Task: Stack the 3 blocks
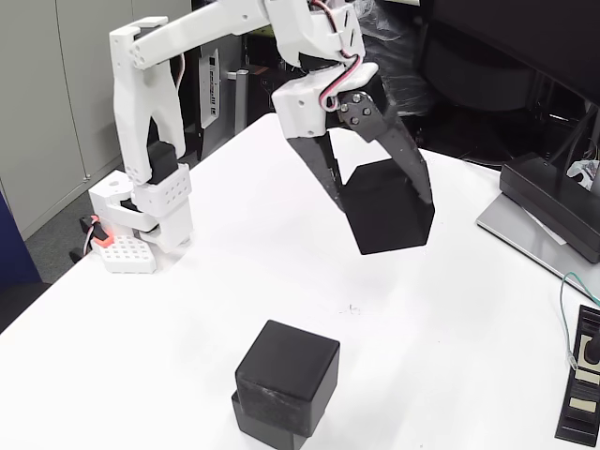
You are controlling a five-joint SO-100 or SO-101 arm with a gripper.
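White 3D-printed arm (178, 37) of blocky, squared links with small round holes near the joints, black servo bodies set into elbow and base (145, 225). Perforated white foot plate with a red glow at its left side. Black two-fingered end effector (384, 220), long tapering fingers, screws around its pivot, red-and-white wires looping into the wrist.

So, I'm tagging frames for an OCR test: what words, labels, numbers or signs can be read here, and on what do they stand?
None can be read.
Flat black device at the right edge of the fixed view: pale label patches, too small and blurred to read.
Dark upright object behind the arm: white marks, too blurred to read.
Held cube in the gripper and the two stacked cubes: no markings visible.
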